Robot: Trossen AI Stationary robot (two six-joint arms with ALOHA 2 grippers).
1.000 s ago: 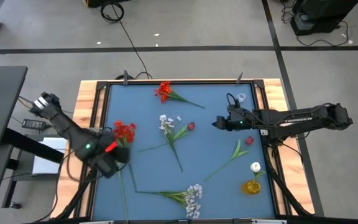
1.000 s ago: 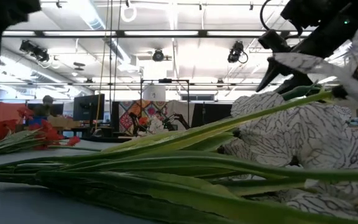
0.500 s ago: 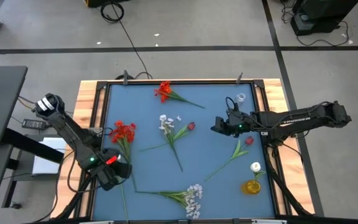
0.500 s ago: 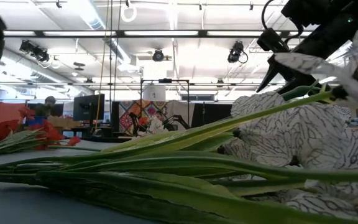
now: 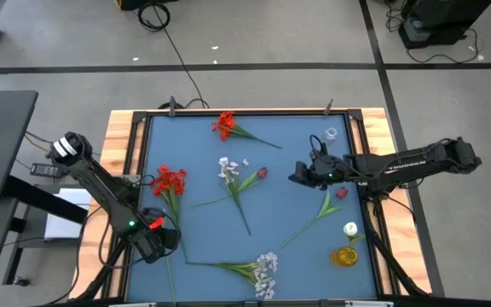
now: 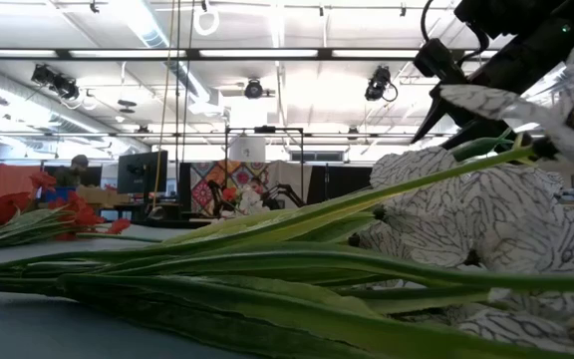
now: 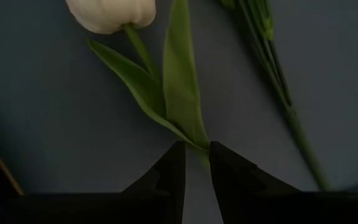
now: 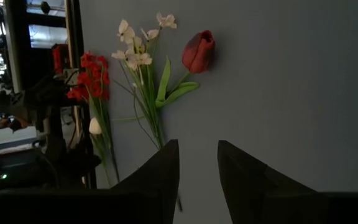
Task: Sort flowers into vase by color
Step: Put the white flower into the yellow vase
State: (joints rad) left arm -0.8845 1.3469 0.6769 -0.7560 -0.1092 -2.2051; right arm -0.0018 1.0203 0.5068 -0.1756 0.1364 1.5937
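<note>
Poised over the white tulip's stem at the table's near-left edge, your left gripper [image 7: 195, 163] must grip it next, while your right gripper [image 8: 197, 163], jaws parted and empty, waits mid-table.

Scattered flowers [image 5: 235, 181] mid-table; clear glass vase at far-right corner

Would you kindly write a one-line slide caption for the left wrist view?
Left gripper poised over the green stem of a white tulip lying on the blue table.
</note>
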